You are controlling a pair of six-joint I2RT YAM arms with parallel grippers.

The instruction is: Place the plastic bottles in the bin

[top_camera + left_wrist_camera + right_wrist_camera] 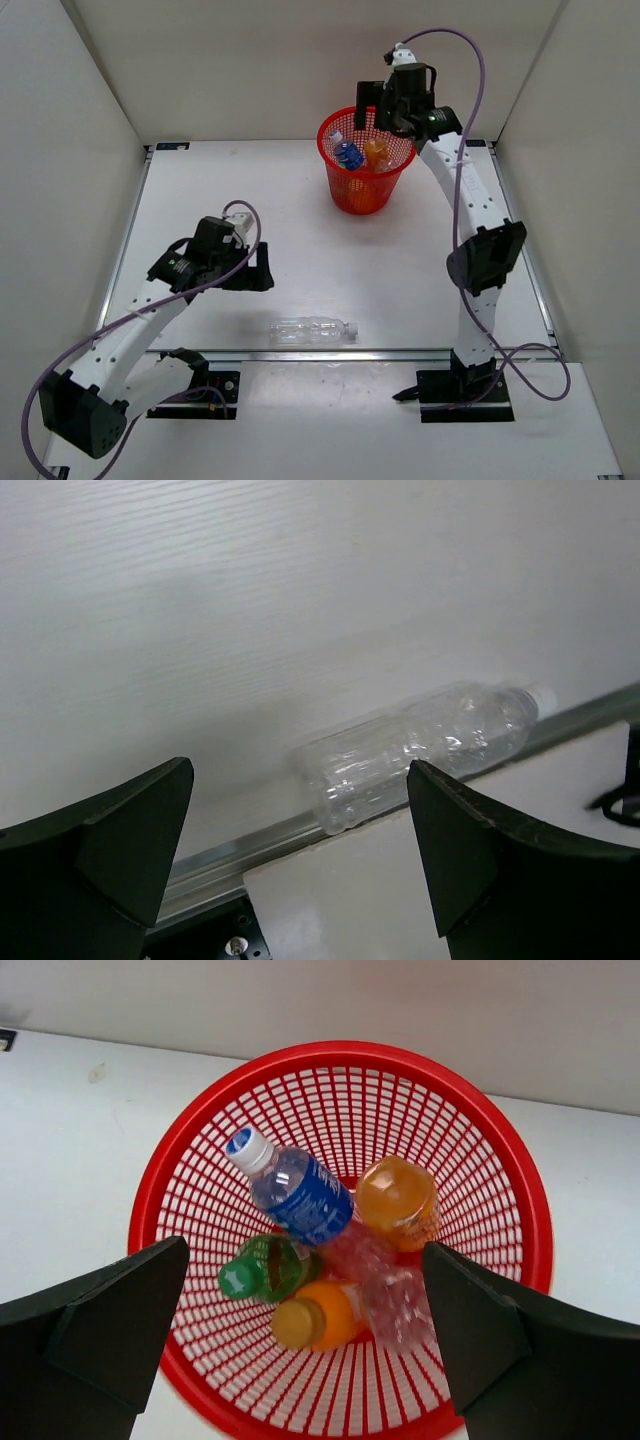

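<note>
The red mesh bin [364, 190] stands at the far middle of the table. Inside it lie a blue-labelled bottle [300, 1188], a green bottle [262, 1268], two orange bottles [397, 1200] [318, 1316] and a clear bottle [390, 1295] among them. My right gripper [392, 108] hovers open and empty above the bin [170, 1210]. The long clear bottle [312, 329] lies on its side by the table's near rail, cap to the right. My left gripper [252, 268] is open and empty, above and left of that bottle [420, 745].
A metal rail [380, 352] runs along the table's near edge, right beside the long bottle. White walls enclose the table on the left, right and far sides. The arm bases [460, 385] sit in front of the rail.
</note>
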